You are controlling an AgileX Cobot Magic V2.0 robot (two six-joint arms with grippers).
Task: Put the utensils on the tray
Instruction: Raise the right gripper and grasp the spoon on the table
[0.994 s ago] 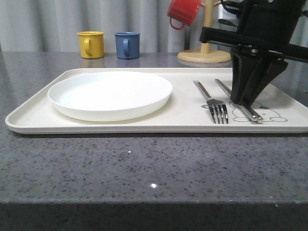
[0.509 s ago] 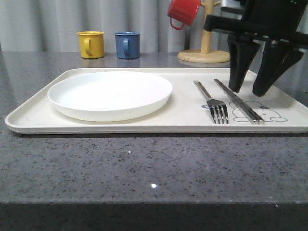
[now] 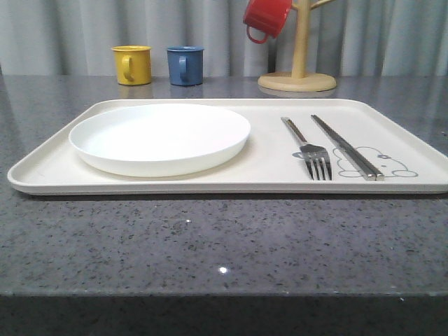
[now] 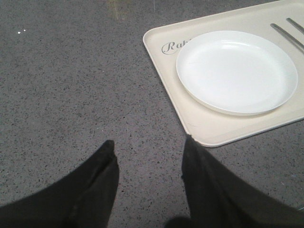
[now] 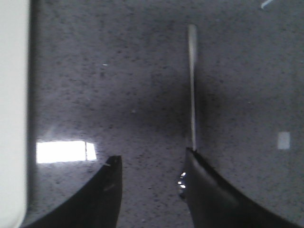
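Note:
The cream tray (image 3: 266, 157) lies on the dark counter, with a silver fork (image 3: 311, 147) and a pair of chopsticks (image 3: 346, 147) side by side on its right part, beside the rabbit drawing. In the right wrist view another slim silver utensil (image 5: 192, 85) lies on the bare counter off the tray's edge (image 5: 14, 95). One end of it is hidden behind a finger of my open, empty right gripper (image 5: 152, 155). My left gripper (image 4: 149, 141) hangs open and empty over the counter just off the tray's corner (image 4: 166, 66). The fork's handle (image 4: 285, 33) shows there too.
A round white plate (image 3: 159, 136) fills the tray's left half. Behind the tray stand a yellow mug (image 3: 132, 64) and a blue mug (image 3: 185, 65). A wooden mug stand (image 3: 299, 49) at the back right carries a red mug (image 3: 267, 17).
My right gripper opened off the chopsticks, rose and left the front view. The chopsticks stay on the tray next to the fork.

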